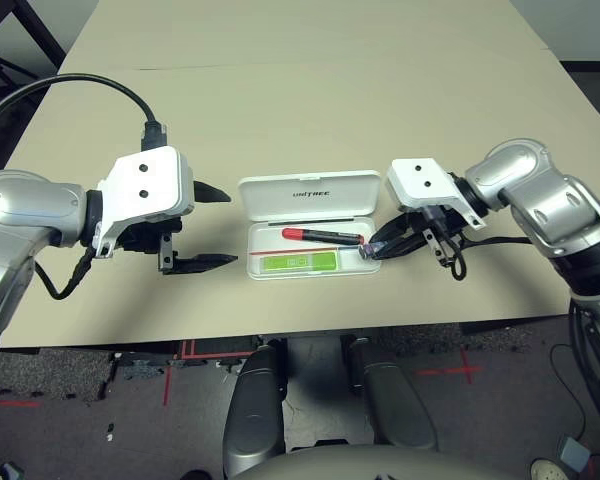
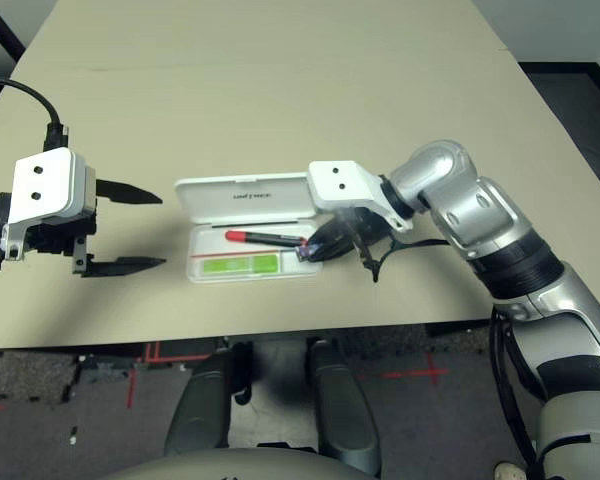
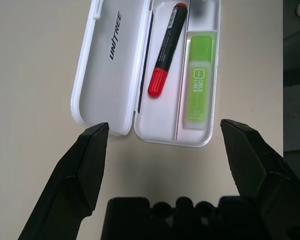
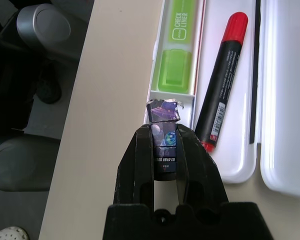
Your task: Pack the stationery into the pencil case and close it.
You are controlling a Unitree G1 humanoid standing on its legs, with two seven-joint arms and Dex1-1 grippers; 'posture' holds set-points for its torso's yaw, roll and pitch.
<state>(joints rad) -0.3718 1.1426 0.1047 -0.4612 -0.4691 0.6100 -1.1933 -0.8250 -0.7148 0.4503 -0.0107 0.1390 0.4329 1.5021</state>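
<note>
Starting with the pencil case (image 1: 310, 195): you have it lying open near the front edge of the table (image 1: 300, 90), lid flat behind the tray, with the lettering showing. It looks like thin hard plastic, light and stiff, so expect it to skate on the smooth tabletop if you push the lid from one side only. Take the lid by its far long rim and fold it over, and brace the tray if you can.

Inside the tray, the black marker (image 3: 166, 49) with its red cap lies beside the hinge. It is rigid, round and likely to roll. The lime-green stick (image 3: 197, 85) lies flat in the front compartment, just beside the marker, and is unlikely to shift.

Your right gripper (image 4: 165, 131) has its fingers clamped tight on the small dark lump (image 4: 163, 140), held over the tray's right end by the corner of the green stick's compartment. This printed piece is tiny and probably light, so release it low, or it may bounce out over the rim.

Your left gripper (image 1: 218, 228) hovers just left of the case, fingers spread wide and empty, well placed to steady the case.
</note>
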